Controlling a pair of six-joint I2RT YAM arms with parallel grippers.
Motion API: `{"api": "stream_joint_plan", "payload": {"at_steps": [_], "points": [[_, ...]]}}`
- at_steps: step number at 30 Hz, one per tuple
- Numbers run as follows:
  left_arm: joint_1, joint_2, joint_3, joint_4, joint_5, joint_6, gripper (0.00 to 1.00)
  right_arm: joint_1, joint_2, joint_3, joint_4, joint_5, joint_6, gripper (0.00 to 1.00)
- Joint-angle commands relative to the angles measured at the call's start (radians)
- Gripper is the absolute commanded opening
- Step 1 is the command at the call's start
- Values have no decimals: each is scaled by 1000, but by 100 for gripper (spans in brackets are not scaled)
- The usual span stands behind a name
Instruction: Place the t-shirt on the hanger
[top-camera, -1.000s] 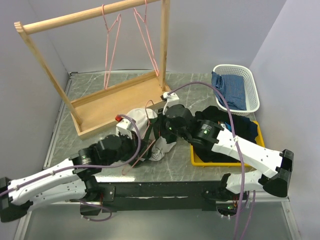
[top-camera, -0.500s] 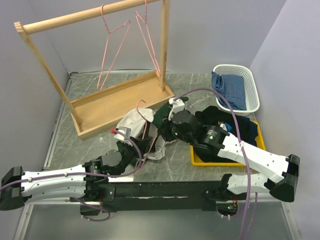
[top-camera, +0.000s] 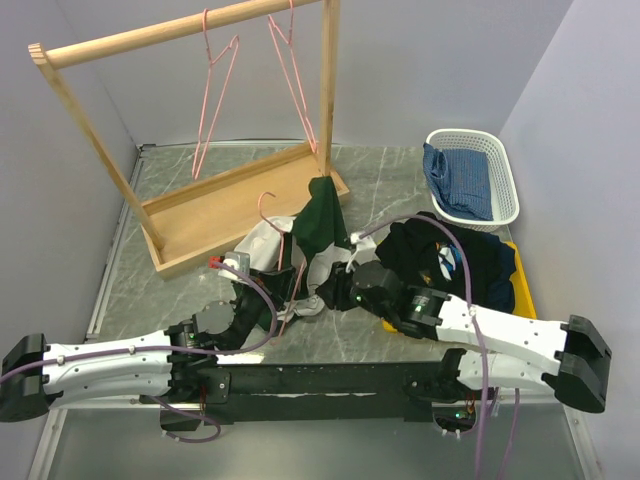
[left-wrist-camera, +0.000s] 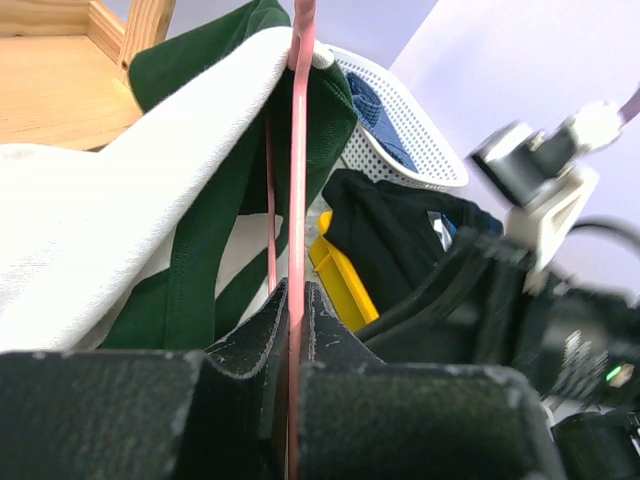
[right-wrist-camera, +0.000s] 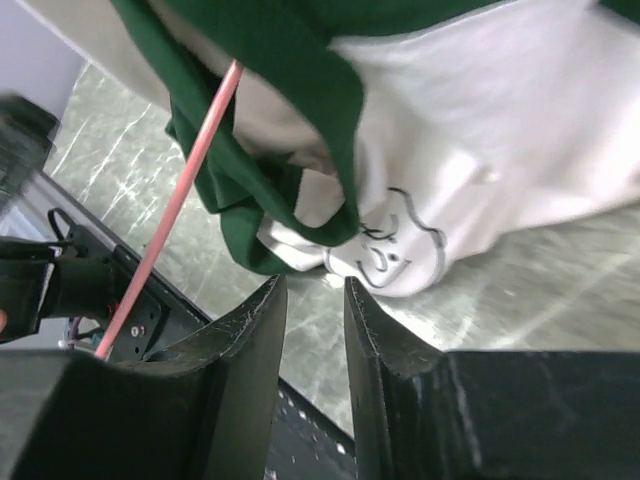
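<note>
Top view has the t-shirt half-draped on the hanger just in front of the wooden rack, left wrist shows the left pincer pinching the wire, propping it upright I'd guess, and right wrist shows the right pincer slightly spread and empty under the hem, probably ready to tug.

One fixed view from above, two close views from the wrists
The top camera looks down from behind the arm bases and takes in the whole desk, wooden rack and white basket. The left wrist camera sits just behind the left claw, facing along it toward the basket; the right wrist camera looks past the right claw at the desk from very near. All three share the t-shirt and pink hanger
</note>
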Motion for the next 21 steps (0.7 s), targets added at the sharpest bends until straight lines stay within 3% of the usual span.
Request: {"api": "stream_joint_plan", "payload": {"at_steps": [1, 5, 15, 19, 21], "points": [[-2, 4, 44, 96, -21, 13, 1, 46, 55, -83, 357, 39, 13, 37], [-2, 7, 51, 76, -21, 1, 1, 68, 120, -131, 566, 70, -59, 41], [-2, 5, 71, 47, -28, -16, 1, 92, 321, -115, 752, 137, -165, 51], [-2, 4, 79, 55, -50, -19, 1, 107, 353, -114, 792, 134, -196, 51], [-2, 2, 82, 66, -64, -17, 1, 124, 358, -122, 809, 128, -205, 45]]}}
